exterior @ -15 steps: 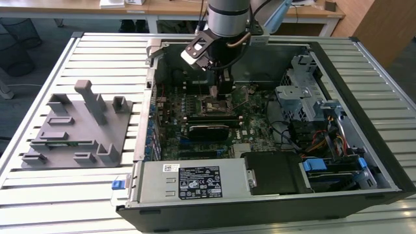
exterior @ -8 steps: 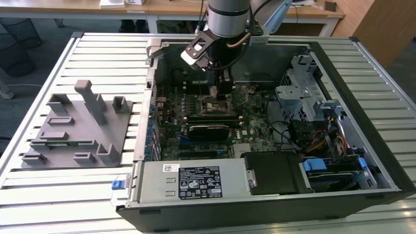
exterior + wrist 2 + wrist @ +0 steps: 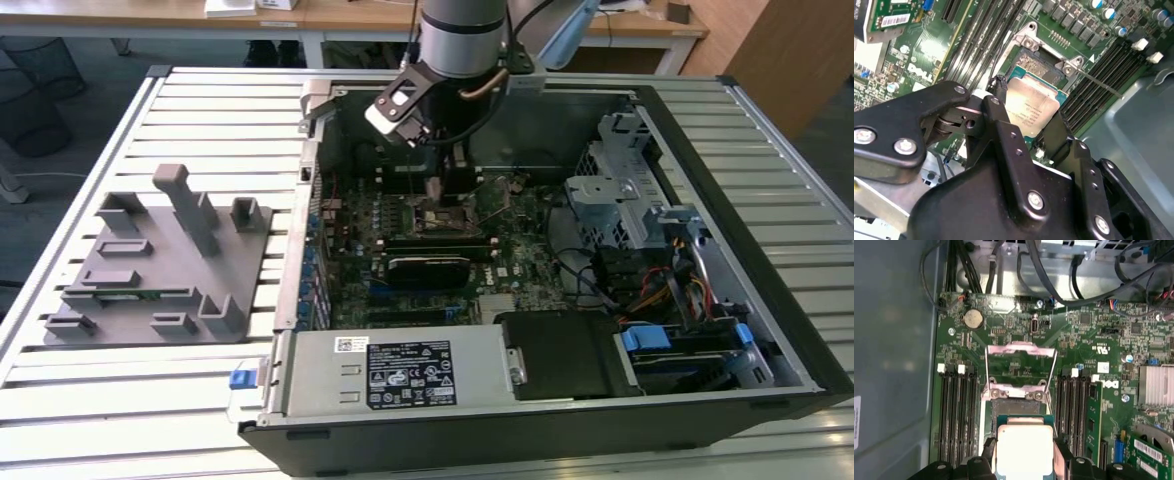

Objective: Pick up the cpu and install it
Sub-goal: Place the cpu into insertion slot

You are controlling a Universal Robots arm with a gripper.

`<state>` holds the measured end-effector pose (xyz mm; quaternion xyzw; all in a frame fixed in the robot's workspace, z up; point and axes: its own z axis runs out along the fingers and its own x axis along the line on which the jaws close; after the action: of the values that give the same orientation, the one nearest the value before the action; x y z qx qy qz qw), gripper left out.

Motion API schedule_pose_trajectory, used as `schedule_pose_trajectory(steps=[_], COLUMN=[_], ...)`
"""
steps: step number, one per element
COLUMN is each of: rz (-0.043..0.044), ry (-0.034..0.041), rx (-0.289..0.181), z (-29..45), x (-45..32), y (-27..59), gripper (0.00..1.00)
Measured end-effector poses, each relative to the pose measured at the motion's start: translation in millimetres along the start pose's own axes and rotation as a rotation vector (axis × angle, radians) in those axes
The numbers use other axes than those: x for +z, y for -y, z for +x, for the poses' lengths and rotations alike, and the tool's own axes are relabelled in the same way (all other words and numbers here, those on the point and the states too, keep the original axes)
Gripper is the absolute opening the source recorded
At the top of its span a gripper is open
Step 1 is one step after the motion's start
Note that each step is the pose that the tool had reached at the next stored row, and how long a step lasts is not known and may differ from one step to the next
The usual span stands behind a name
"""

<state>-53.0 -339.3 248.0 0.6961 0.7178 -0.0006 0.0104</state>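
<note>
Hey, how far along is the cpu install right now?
Pickup looks done: the gripper is closed on the cpu, inside the computer case. In hand: it sits over the motherboard socket; whether seated, I cannot tell. Left: it is not yet released, and the socket's load plate stands open.

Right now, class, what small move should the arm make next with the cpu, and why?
Likely lower it slowly: the pincer grips the cpu by two edges over the open socket, whose retaining frame stands flipped up clear.
</note>
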Motion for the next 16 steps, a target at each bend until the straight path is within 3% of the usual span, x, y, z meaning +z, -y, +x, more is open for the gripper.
schedule_pose_trajectory(steps=[16], rz=[0.0000], ry=[0.0000], rx=[0.001], z=[0.8], x=[9.7], y=[0.3], gripper=[0.54])
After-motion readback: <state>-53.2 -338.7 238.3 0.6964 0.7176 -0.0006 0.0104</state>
